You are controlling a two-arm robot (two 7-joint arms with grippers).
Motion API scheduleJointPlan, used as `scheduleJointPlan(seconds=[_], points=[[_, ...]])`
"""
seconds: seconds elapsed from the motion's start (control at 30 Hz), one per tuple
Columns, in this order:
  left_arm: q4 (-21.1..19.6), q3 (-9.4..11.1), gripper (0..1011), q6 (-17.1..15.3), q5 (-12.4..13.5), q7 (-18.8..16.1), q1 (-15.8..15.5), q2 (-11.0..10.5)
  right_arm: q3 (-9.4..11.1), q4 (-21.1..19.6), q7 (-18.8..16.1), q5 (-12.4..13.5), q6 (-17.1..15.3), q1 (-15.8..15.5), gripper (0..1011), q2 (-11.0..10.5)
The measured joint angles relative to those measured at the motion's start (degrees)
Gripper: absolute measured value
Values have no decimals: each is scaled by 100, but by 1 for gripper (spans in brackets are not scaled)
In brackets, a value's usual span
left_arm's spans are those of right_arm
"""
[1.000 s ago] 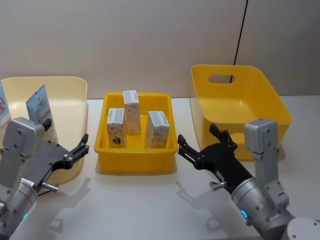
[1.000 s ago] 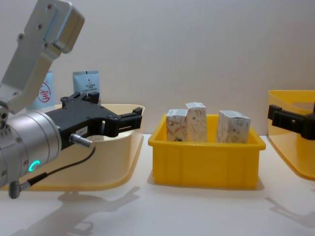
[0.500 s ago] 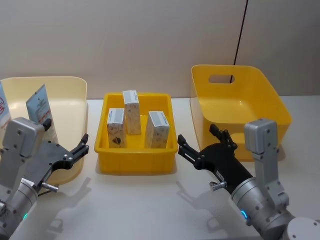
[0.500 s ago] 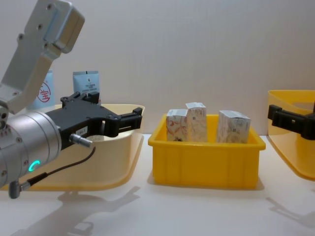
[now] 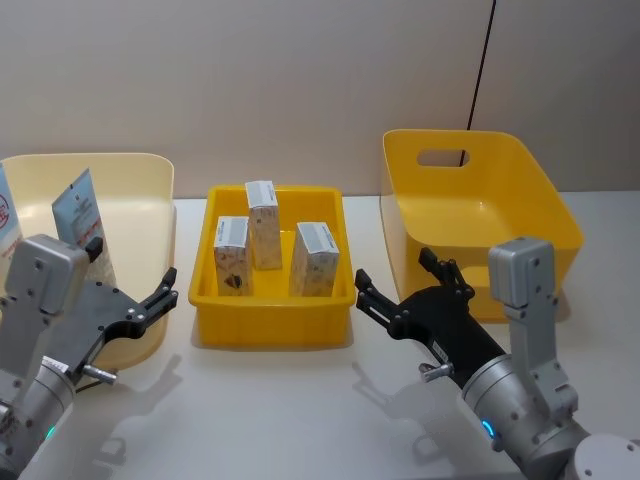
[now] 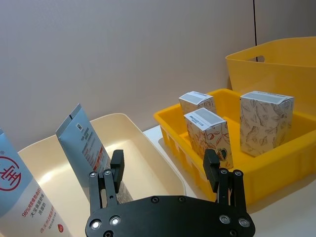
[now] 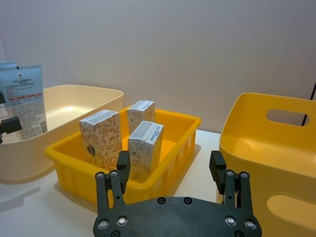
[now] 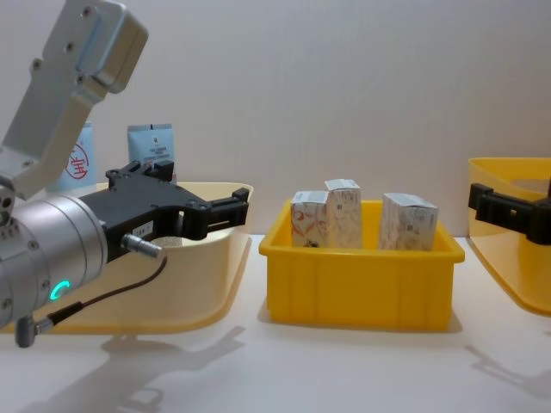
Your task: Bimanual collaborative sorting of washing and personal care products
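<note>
- Head view: the left gripper [image 5: 130, 268] is seen hovering at the near corner of a cream tub [image 5: 130, 195]. Its fingers are spread wide, and nothing is held between them.
- The right gripper [image 5: 393, 272] is seen above the table [image 5: 300, 420]. Its fingers are likewise spread wide and empty.
- A yellow tray [image 5: 272, 325] is set between the 2 grippers, reaching just ahead of their inner fingertips.
- 3 white cartons [image 5: 316, 258] are stood upright in that tray, apart from both grippers. 1 is nearer the left gripper, 1 is nearer the right gripper, and the 3rd is farther ahead between them.
- 2 light-blue tubes [image 5: 82, 215] are leaned inside the cream tub. 1 is found just beyond the left gripper's outer finger. The tube with a round red logo [image 5: 6, 215] is placed farther out on that gripper's outer side.
- A yellow tub [image 5: 500, 190] is seen ahead of the right gripper, toward its outer side.
</note>
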State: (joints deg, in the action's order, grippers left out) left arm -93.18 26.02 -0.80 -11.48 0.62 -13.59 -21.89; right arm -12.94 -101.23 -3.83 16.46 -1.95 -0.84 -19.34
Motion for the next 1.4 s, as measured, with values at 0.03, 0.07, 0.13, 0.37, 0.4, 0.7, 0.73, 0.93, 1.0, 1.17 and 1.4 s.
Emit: scheduleJointPlan(seconds=[0.03, 0.07, 0.13, 0.37, 0.4, 0.7, 0.73, 0.93, 1.0, 1.17, 1.4], points=[[0, 0, 1000, 0, 0, 0, 0, 0, 0, 0, 0, 0, 0, 0, 1001, 0], [0, 0, 1000, 0, 0, 0, 0, 0, 0, 0, 0, 0, 0, 0, 1001, 0], [0, 0, 1000, 0, 0, 0, 0, 0, 0, 0, 0, 0, 0, 0, 1001, 0], [0, 0, 1000, 0, 0, 0, 0, 0, 0, 0, 0, 0, 0, 0, 1001, 0], [0, 0, 1000, 0, 0, 0, 0, 0, 0, 0, 0, 0, 0, 0, 1001, 0], [0, 0, 1000, 0, 0, 0, 0, 0, 0, 0, 0, 0, 0, 0, 1001, 0], [0, 0, 1000, 0, 1, 0, 0, 0, 0, 0, 0, 0, 0, 0, 1001, 0], [0, 0, 1000, 0, 0, 0, 0, 0, 0, 0, 0, 0, 0, 0, 1001, 0], [0, 0, 1000, 0, 0, 0, 0, 0, 0, 0, 0, 0, 0, 0, 1001, 0], [0, 0, 1000, 0, 0, 0, 0, 0, 0, 0, 0, 0, 0, 0, 1001, 0], [0, 0, 1000, 0, 0, 0, 0, 0, 0, 0, 0, 0, 0, 0, 1001, 0]])
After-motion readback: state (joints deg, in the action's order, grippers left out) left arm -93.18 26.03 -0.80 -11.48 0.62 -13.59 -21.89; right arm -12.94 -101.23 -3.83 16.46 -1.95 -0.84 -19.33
